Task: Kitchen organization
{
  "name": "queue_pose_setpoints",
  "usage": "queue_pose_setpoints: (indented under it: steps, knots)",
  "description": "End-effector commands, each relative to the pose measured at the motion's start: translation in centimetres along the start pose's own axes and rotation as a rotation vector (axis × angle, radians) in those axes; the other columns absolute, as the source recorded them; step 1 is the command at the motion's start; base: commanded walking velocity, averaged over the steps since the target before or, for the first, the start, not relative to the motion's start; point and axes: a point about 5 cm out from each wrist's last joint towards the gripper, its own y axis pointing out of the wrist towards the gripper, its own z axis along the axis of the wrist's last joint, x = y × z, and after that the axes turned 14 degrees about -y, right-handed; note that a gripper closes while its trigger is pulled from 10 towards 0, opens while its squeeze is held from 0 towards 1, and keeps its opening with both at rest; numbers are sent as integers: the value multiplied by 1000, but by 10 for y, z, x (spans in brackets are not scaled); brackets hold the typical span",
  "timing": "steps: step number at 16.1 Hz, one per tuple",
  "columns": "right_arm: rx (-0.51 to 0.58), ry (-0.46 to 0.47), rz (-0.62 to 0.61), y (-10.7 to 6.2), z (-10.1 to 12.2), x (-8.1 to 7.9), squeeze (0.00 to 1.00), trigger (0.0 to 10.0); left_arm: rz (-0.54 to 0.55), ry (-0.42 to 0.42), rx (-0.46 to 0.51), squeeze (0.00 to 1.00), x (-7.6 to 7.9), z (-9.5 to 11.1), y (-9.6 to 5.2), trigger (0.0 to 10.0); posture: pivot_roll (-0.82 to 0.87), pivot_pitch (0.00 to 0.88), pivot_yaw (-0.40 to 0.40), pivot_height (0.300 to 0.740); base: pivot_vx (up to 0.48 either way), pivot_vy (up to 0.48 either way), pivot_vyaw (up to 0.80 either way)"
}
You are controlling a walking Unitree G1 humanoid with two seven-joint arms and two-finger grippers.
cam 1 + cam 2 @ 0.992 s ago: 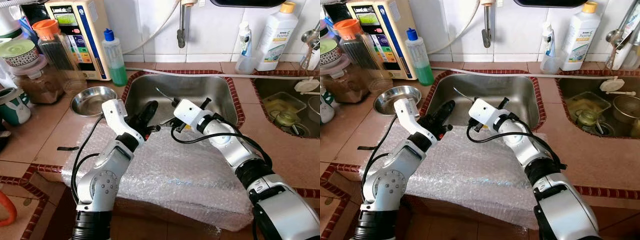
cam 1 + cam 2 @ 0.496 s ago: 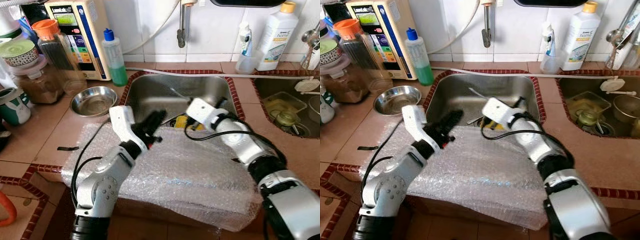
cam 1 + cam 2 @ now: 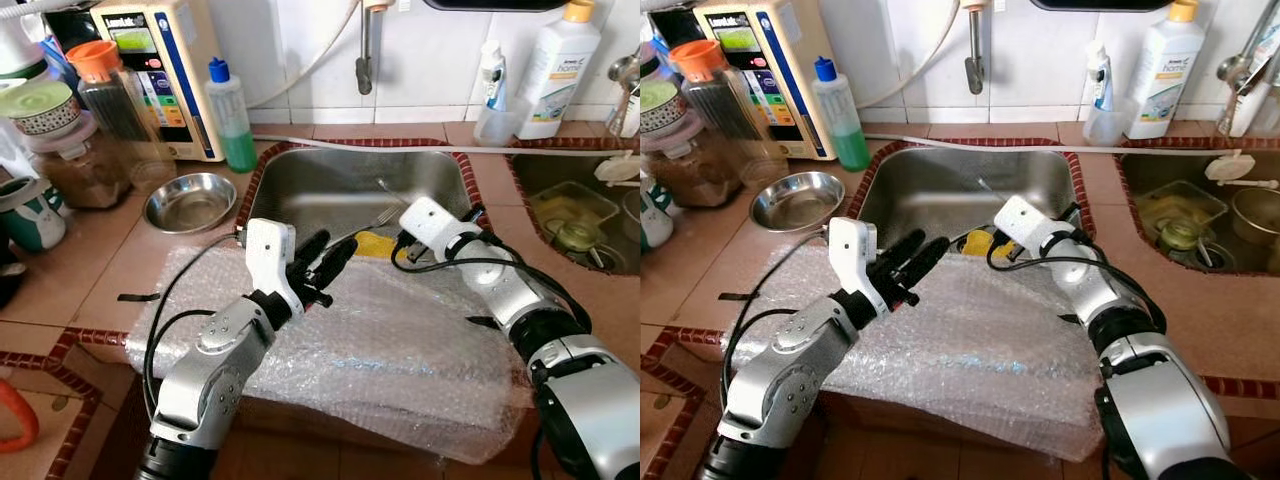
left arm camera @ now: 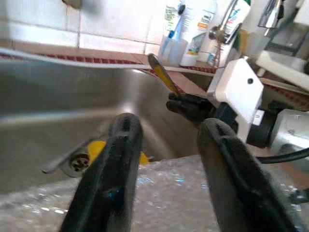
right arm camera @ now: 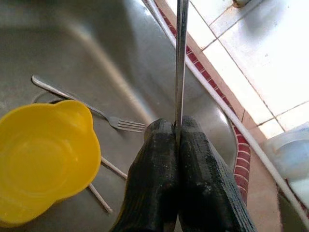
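Observation:
My right gripper [image 5: 175,128] is shut on the thin handle of a metal utensil [image 5: 180,58], holding it upright over the right side of the steel sink [image 3: 300,190]. In the left wrist view the same utensil [image 4: 161,72] rises from the right gripper's black fingers [image 4: 190,105]. A yellow bowl [image 3: 375,243] and a fork [image 5: 96,113] lie at the sink bottom. My left gripper [image 3: 336,243] is open and holds nothing. It hovers over the bubble wrap [image 3: 380,340] at the sink's near edge, pointing toward the right gripper.
A steel bowl [image 3: 188,200] sits left of the sink. Jars [image 3: 100,130], a green soap bottle [image 3: 230,115] and a water purifier [image 3: 165,70] stand behind it. A tap [image 3: 365,50] hangs above. White bottles [image 3: 555,70] and a second sink [image 3: 580,210] with dishes are on the right.
My right gripper has moved right and a little down with the utensil. The left gripper has swung right over the bubble wrap and its fingers now stand apart.

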Motion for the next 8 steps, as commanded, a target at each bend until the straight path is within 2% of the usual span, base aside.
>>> queue_pose_setpoints:
  steps: [1, 3, 6, 8]
  knots:
    - [-34, 26, 4, -1, -5, -1, 0, 10000, 4, 26, -4, 1000, -1, 0, -1, 10000, -206, 99, 143, 740, 0, 0, 0]
    - [36, 84, -51, 1, 3, 9, 0, 10000, 15, 75, -1, 1000, -2, -2, -1, 10000, -205, 103, 144, 740, 0, 0, 0]
    - [71, 45, -59, 1, 8, 12, 0, 10000, 22, 91, 6, 1000, -3, -2, -1, 10000, -202, 104, 145, 740, 0, 0, 0]
    - [134, 5, -51, 3, 18, 12, 0, 10000, 38, 106, 16, 1000, -4, -2, -1, 10000, -197, 106, 148, 740, 0, 0, 0]
